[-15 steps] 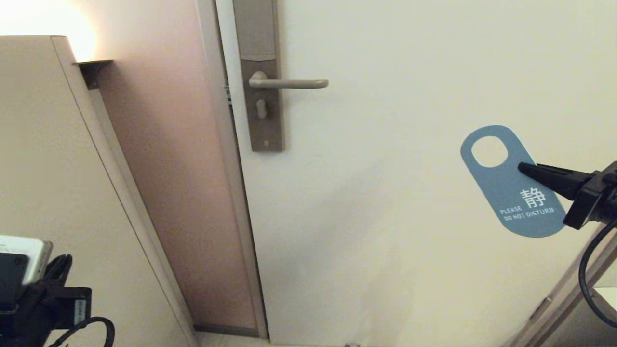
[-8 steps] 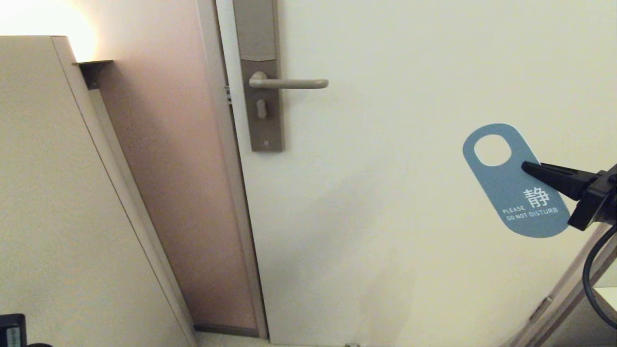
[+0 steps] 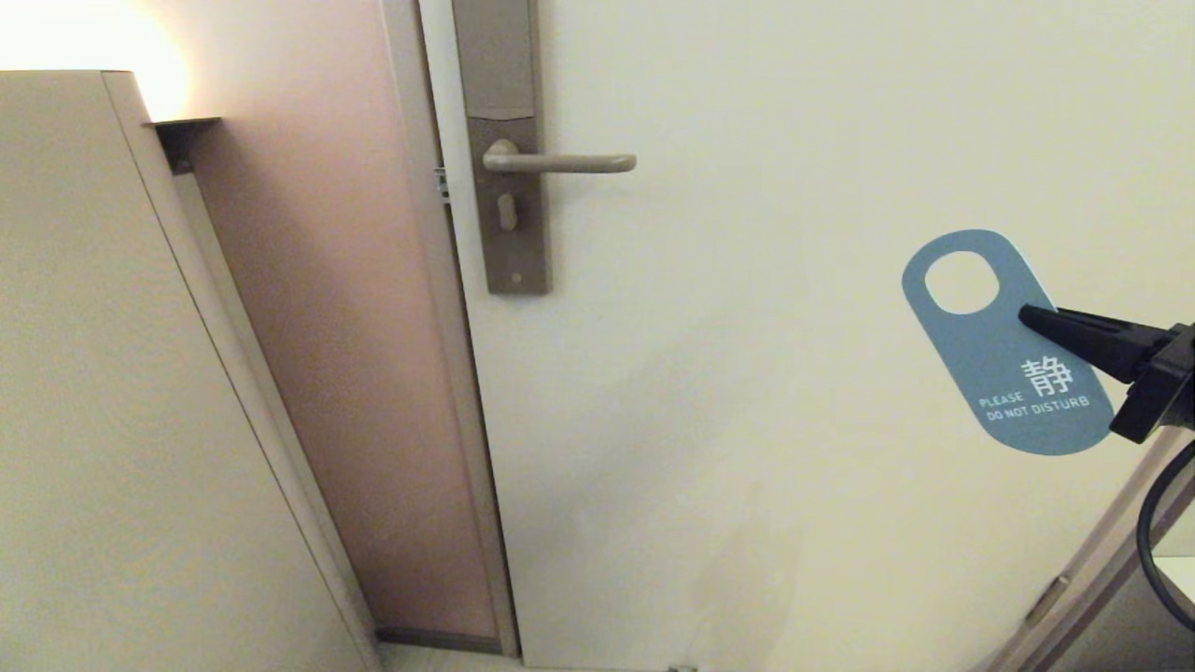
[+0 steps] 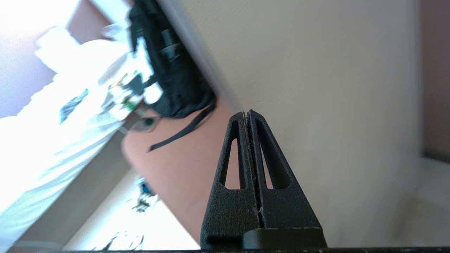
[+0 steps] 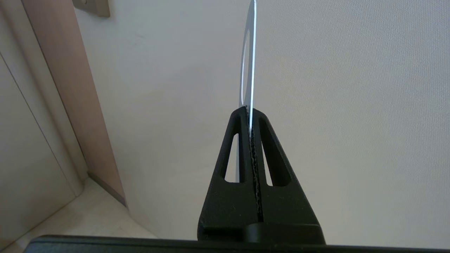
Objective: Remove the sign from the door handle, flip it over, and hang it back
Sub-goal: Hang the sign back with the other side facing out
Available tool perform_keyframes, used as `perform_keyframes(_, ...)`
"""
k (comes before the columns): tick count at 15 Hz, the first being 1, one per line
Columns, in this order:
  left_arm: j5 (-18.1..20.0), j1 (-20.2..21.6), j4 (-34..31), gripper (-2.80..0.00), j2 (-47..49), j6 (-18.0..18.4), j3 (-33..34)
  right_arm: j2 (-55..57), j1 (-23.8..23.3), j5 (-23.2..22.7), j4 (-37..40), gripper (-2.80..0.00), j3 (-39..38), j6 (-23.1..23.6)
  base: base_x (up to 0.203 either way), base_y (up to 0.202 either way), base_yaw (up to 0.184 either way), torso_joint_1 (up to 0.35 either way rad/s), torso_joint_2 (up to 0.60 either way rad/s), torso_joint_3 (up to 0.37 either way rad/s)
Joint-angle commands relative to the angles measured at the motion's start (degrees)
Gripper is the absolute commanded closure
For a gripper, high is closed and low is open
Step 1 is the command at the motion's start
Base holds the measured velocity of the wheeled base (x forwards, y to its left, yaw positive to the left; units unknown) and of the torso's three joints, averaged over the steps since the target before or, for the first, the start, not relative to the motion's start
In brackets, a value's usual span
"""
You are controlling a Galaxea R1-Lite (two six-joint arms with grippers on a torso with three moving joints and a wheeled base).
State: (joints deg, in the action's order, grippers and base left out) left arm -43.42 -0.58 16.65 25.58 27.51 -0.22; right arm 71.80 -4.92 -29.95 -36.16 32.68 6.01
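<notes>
i had the right pincer point(image 3: 1027, 314) clamped on the sign point(image 3: 1008, 373), blue face toward me, well off the handle point(image 3: 560, 162), free for flipping. the left pincer point(image 4: 248, 113) sat pressed together, empty.

sign point(image 3: 1004, 373): thin stiff card or plastic, which one unclear, smooth matt blue face, white printed text, pale edge seen end-on in right wrist view; door handle point(image 3: 560, 162): metal, satin beige-bronze, smooth, soft sheen; lock plate point(image 3: 509, 215): brushed-looking metal, brown-grey, matt; door point(image 3: 747, 420): painted, cream, smooth, low sheen, faint scuffs; right gripper point(image 5: 250, 111): black plastic, grainy matt, pads rough along the seam; left gripper point(image 4: 247, 113): same black grainy plastic; wall panel point(image 3: 112, 373): beige, finely textured, matt; cable point(image 3: 1153, 541): black, smooth rubbery jacket
</notes>
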Motion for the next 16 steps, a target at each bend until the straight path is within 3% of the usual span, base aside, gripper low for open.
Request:
perform_keyframes(1, -0.1, 1.6, -1.4, 0.0, -5.1, 1.0, 0.0, -0.1, 0.0, -0.2, -0.2, 0.0, 0.0, 0.1, 0.0, 0.0, 0.0, 0.0, 0.0, 0.0)
perform_keyframes(2, 0.7, 1.8, -3.5, 0.0, -7.1, 1.4, -0.1, -0.3, 0.0, -0.2, -0.2, 0.0, 0.0, 0.1, 0.0, 0.0, 0.0, 0.0, 0.0, 0.0)
perform_keyframes(3, 4.1, 1.7, -5.4, 0.0, -8.5, 1.3, -0.2, -0.4, 0.0, -0.2, -0.2, 0.0, 0.0, 0.1, 0.0, 0.0, 0.0, 0.0, 0.0, 0.0)
perform_keyframes(6, 20.9, 1.6, -6.4, 0.0, -9.4, -0.3, -0.2, -0.8, 0.0, -0.2, -0.2, 0.0, 0.0, 0.1, 0.0, 0.0, 0.0, 0.0, 0.0, 0.0)
perform_keyframes(9, 39.0, 1.7, -7.2, 0.0, -11.0, -7.5, 0.0, -1.2, 0.0, -0.1, -0.2, 0.0, -0.1, 0.1, 0.0, 0.0, 0.0, 0.0, 0.0, 0.0)
perform_keyframes(10, 42.8, 1.7, -8.7, 0.0, -12.9, -10.9, 0.1, -1.3, 0.0, -0.1, -0.2, 0.0, -0.1, 0.1, 0.0, 0.0, 0.0, 0.0, 0.0, 0.0)
perform_keyframes(12, 45.6, 1.4, -13.1, 0.0, -19.1, -13.4, 0.0, -1.4, 0.0, -0.1, -0.2, 0.0, 0.0, 0.1, 0.0, 0.0, 0.0, 0.0, 0.0, 0.0)
perform_keyframes(16, 46.4, 0.8, -17.4, 0.0, -25.6, -20.0, 0.0, -1.1, 0.0, 0.0, -0.2, 0.0, -0.3, 0.0, 0.0, 0.0, 0.0, 0.0, 0.0, 0.0)
